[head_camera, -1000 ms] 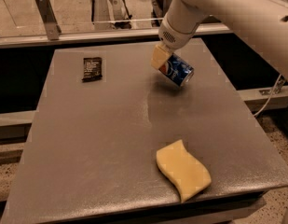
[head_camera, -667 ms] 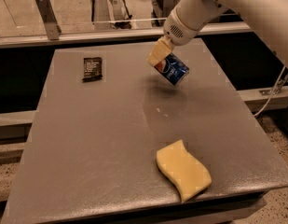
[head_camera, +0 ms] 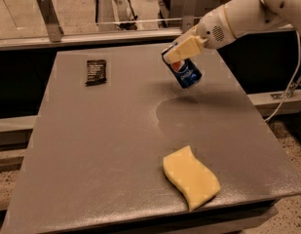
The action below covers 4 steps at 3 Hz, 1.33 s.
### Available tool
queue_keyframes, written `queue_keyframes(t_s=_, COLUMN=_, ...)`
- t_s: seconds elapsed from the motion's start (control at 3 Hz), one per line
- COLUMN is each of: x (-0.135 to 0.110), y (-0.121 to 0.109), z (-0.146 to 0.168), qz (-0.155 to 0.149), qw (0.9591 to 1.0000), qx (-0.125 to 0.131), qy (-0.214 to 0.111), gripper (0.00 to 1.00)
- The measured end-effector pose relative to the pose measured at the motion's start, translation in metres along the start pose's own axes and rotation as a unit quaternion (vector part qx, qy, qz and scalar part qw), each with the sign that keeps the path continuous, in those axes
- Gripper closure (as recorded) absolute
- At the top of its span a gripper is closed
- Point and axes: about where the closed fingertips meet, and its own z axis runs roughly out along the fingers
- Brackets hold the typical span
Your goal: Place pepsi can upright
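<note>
Tool [head_camera: 178, 55] closed on upper end of pepsi can [head_camera: 188, 73]; can hangs just below tool, clear of bench [head_camera: 91, 145], far-right part. Long axis tilted, lower end down-right; needs righting to vertical before lowering

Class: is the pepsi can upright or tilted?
Tilted: the gripper holds the pepsi can above the table, its lower end slanting right.

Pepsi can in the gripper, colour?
Dark blue aluminium can with red-white-blue logo, held tilted above the table by the gripper; camera view.
</note>
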Motion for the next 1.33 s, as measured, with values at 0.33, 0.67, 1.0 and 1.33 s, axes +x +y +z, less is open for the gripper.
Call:
queue_keyframes(t_s=0.33, x=0.012, y=0.011, z=-0.03, qz=0.012, qw=0.9937, qx=-0.057, qy=-0.095, gripper=1.0)
queue_keyframes(t_s=0.67, x=0.025, y=0.013, z=-0.053, qz=0.022, qw=0.9852, qx=-0.074, qy=-0.153, gripper=1.0)
queue_keyframes(t_s=1.0, x=0.036, y=0.017, z=-0.07, qz=0.021, qw=0.9733, qx=-0.08, qy=-0.214, gripper=1.0)
queue_keyframes(t_s=1.33, x=0.041, y=0.022, z=-0.08, qz=0.003, qw=0.9599, qx=-0.083, qy=-0.268, gripper=1.0)
